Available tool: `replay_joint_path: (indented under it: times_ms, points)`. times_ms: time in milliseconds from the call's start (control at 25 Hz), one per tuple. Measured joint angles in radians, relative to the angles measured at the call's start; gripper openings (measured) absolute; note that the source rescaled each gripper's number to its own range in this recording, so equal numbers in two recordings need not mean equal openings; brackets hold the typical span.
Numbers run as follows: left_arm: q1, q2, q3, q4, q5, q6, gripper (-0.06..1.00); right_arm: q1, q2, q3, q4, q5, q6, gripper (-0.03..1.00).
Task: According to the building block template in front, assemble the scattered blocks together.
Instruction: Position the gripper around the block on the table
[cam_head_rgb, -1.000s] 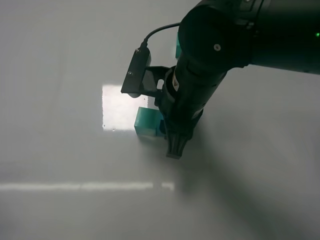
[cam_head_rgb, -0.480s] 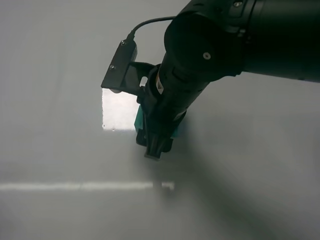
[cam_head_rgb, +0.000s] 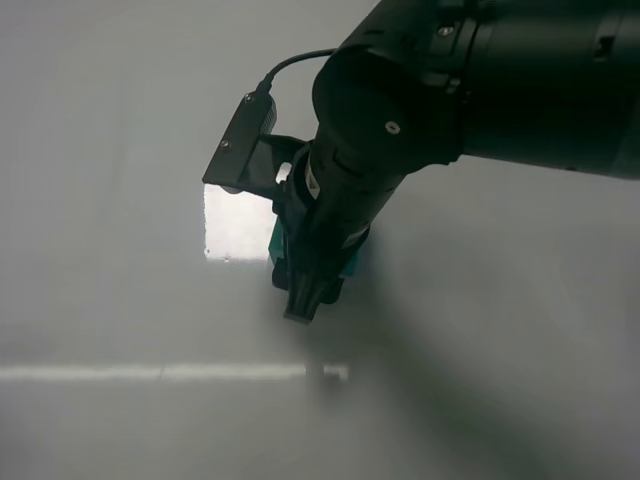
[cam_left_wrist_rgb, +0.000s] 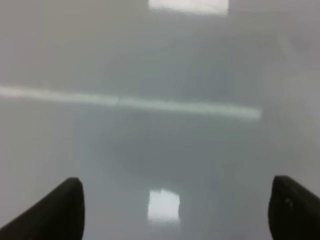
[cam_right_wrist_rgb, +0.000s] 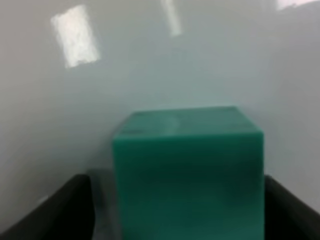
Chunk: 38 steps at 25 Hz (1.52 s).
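Note:
My right gripper (cam_head_rgb: 305, 300) is down on the table over the teal-green cube (cam_head_rgb: 277, 243), of which only a sliver shows beside the arm. In the right wrist view the green cube (cam_right_wrist_rgb: 187, 175) fills the space between the fingers (cam_right_wrist_rgb: 70, 210). The right finger is close to it, and a small gap shows on the left. The jaws look open around it. The blue cube and the template are hidden behind the arm. My left gripper (cam_left_wrist_rgb: 175, 210) is open and empty over bare table.
The right arm (cam_head_rgb: 470, 90) covers the upper right of the grey table (cam_head_rgb: 120, 200). Bright light patches reflect on the table (cam_head_rgb: 235, 225), one beside the cube.
My right arm has swung left from beside the blue cube, so the gripper now stands over the green cube. The blue cube and the template sliver are now covered. Little has moved in the last half second.

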<state>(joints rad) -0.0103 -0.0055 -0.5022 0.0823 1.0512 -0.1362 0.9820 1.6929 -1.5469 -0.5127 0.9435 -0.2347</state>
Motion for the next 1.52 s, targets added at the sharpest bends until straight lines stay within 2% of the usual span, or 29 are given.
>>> replay_joint_path:
  times_ms: [120,200,240,440,640,760,920,1080,1280,1520]
  points:
    - [0.000,0.000,0.000,0.000,0.000,0.000,0.68,0.000,0.000,-0.001,-0.009,0.009,0.000,0.30]
    - [0.000,0.000,0.000,0.000,0.000,0.001,0.68,0.000,0.000,-0.001,-0.010,0.012,0.000,0.06]
    - [0.000,0.000,0.000,0.000,0.000,0.001,0.68,0.000,0.000,-0.002,-0.010,0.013,0.000,0.02]
    - [0.000,0.000,0.000,0.000,0.000,0.001,0.68,0.000,0.000,-0.002,-0.010,0.015,-0.022,0.02]
    - [0.000,0.000,0.000,0.000,0.000,0.001,0.68,-0.012,-0.028,-0.002,-0.008,0.065,-0.196,0.02]
    - [0.000,0.000,0.000,0.000,0.000,0.001,0.68,-0.072,-0.082,-0.002,0.018,0.109,-0.301,0.02]
    - [0.000,0.000,0.000,0.000,0.000,0.001,0.68,-0.175,-0.132,-0.002,0.108,0.145,-0.417,0.02]
    - [0.000,0.000,0.000,0.000,0.000,0.001,0.68,-0.218,-0.134,-0.002,0.143,0.125,-0.484,0.02]
    - [0.000,0.000,0.000,0.000,0.000,0.001,0.68,-0.219,-0.134,-0.001,0.151,0.033,-0.526,0.02]
    - [0.000,0.000,0.000,0.000,0.000,0.001,0.68,-0.219,-0.109,-0.001,0.150,0.021,-0.547,0.02]
